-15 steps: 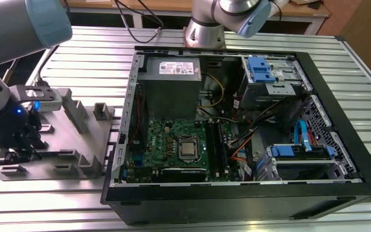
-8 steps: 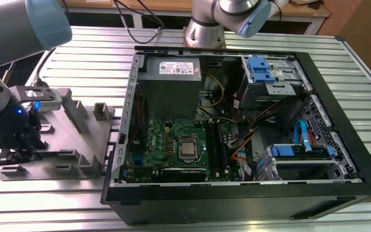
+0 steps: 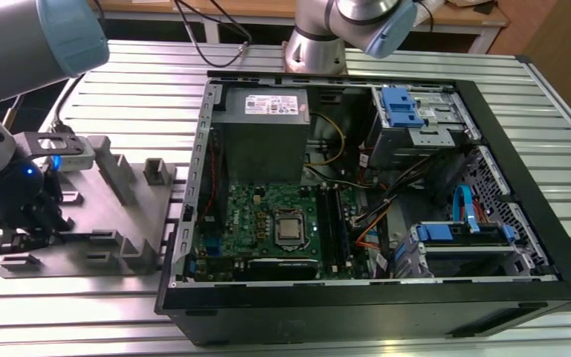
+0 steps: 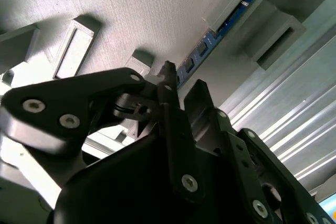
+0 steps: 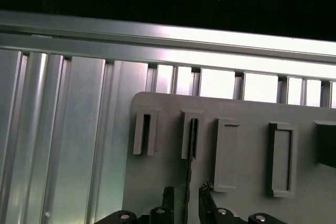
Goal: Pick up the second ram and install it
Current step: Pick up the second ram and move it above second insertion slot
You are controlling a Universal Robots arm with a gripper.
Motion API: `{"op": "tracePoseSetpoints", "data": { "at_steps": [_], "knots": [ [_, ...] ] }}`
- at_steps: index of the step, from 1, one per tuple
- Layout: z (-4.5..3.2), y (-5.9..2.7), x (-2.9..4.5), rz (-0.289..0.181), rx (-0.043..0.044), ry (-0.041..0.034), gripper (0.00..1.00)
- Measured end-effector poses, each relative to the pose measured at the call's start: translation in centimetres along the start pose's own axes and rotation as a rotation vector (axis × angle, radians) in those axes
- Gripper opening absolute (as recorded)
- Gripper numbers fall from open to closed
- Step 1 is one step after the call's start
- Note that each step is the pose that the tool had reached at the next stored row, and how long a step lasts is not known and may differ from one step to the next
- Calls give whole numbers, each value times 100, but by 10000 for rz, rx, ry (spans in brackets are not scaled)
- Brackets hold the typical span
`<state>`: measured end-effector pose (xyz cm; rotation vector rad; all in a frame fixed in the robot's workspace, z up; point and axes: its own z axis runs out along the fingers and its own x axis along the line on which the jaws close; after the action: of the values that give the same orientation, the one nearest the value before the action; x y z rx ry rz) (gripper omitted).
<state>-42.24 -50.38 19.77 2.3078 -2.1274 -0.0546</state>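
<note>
Grey fixture plate (image 5: 252,108), second ram (image 5: 192,140) standing on edge in its slots.
My gripper (image 5: 186,188) straddles the stick, jaws apart; centring looks slightly off, though I can't be sure. Closing unevenly could tilt the board and jam it in those slots.

The exterior view looks down from high and well back, with the open case (image 3: 365,223) at centre and the grey holder (image 3: 107,223) at the exterior view's left, where my gripper (image 3: 26,239) hangs. Both wrist views sit close over that holder: the first wrist view faces straight down on it, the second wrist view slants across it.
</note>
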Motion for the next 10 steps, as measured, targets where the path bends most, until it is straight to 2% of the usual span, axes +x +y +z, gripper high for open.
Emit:
{"op": "tracePoseSetpoints", "data": {
  "at_steps": [1, 2, 3, 4, 10],
  "knots": [
    [0, 0, 0, -2, 2, 0, 31],
    [0, 0, 0, -4, 3, 0, 25],
    [0, 0, 0, -6, 5, 0, 25],
    [0, 0, 0, -8, 6, 0, 18],
    [-1, 0, 0, 19, 13, -2, 18]
  ]
}}
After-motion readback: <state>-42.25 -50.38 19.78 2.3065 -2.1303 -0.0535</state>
